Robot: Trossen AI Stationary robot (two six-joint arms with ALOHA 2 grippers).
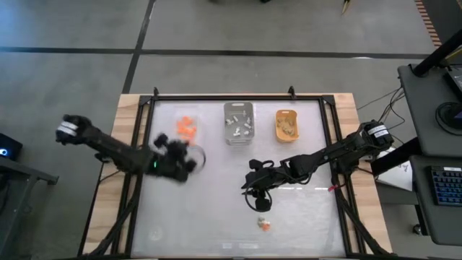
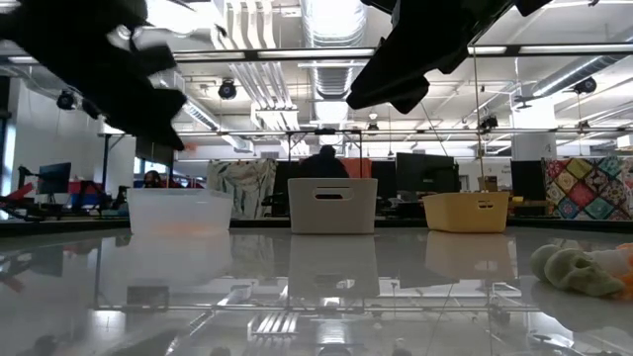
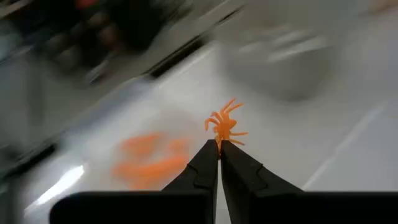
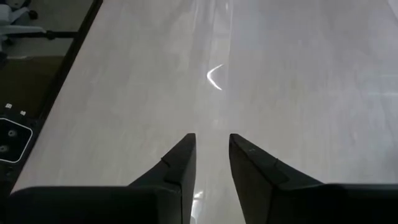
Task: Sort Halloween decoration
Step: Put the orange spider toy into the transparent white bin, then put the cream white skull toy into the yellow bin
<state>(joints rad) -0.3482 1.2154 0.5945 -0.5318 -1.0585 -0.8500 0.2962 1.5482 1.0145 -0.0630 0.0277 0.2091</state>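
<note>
while clenched on an orange spider, left end effector, legs splayed beyond its tips

The bench top is glossy white, mirroring the plastic trays; its edge looks like bare wood, perhaps plywood.

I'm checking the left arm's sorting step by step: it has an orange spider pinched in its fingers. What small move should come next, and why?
Probably carry it the rest of the way over the clear tray and open there. The left gripper is shut on the orange spider, and that tray, just beyond it, already holds orange pieces. The right gripper hangs open and empty over bare table.
</note>
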